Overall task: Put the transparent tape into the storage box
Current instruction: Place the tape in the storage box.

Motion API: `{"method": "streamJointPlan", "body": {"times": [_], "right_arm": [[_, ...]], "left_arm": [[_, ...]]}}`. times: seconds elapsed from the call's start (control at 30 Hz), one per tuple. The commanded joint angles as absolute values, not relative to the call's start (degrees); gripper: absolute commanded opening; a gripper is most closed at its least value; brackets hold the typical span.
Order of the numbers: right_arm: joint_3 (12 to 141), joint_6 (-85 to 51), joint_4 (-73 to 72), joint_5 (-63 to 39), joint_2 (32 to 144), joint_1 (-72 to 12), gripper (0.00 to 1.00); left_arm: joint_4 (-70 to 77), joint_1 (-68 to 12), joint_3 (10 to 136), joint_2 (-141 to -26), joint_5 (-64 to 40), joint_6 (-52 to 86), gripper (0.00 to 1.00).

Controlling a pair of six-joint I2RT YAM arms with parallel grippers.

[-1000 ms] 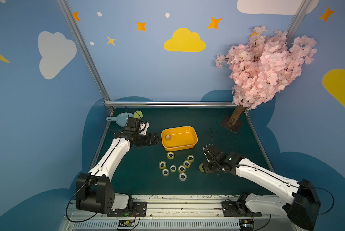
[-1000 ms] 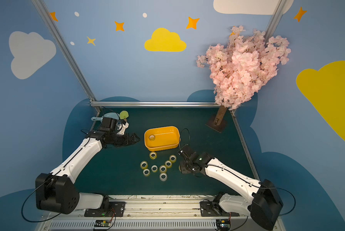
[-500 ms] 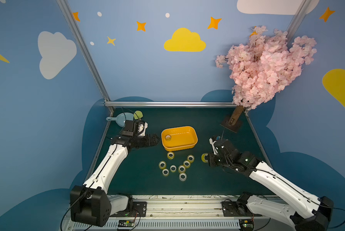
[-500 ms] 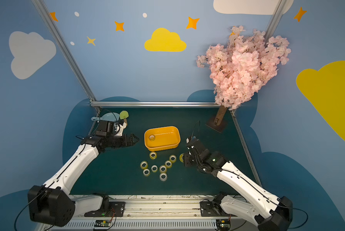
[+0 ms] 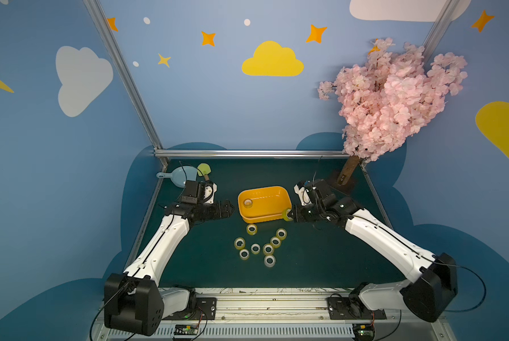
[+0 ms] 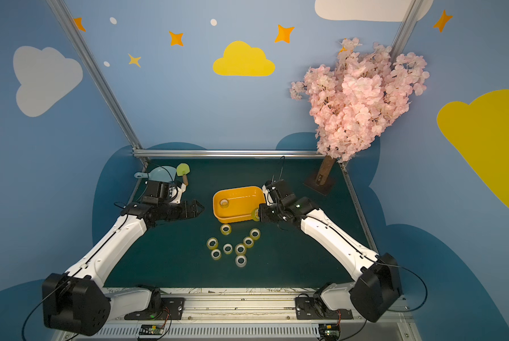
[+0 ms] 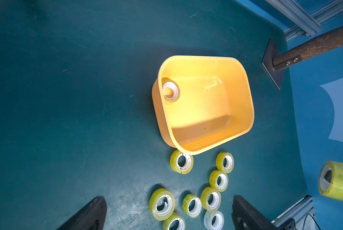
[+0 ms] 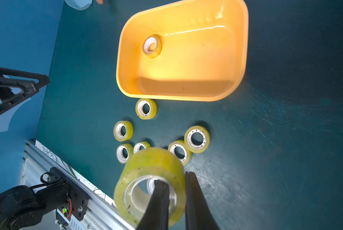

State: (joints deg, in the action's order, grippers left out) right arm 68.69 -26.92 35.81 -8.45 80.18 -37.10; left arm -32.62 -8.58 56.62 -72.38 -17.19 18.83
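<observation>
Your right gripper (image 8: 175,180) pinches tape roll (image 8: 150,163) wall, one finger through core. Roll likely light, stiff, slick. Left gripper (image 7: 168,201) apart, empty.

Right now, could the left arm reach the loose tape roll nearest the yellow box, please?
Probably yes: the left gripper is open, empty, beside the box; nothing lies between it and the tape roll.
</observation>
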Motion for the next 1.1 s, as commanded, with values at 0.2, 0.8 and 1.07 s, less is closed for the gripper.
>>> {"method": "streamJointPlan", "body": {"times": [0.2,0.8,1.07], "right_arm": [[79.40,-23.39,35.21,-19.56,93.60,-34.07,0.00],[95.89,-22.95,37.09,-22.54,117.25,-34.19,0.00],[100.93,-24.00,37.30,-20.32,123.78,-35.27,0.00]], "left_arm": [[-35.95,-7.00,61.14,-79.02,-21.61,18.81,1.00],[-35.24,-3.79,60.70,-78.07,-26.06,20.38,1.00],[-34.72,-3.44,59.87,-76.99,-27.10,21.21,1.00]]}}
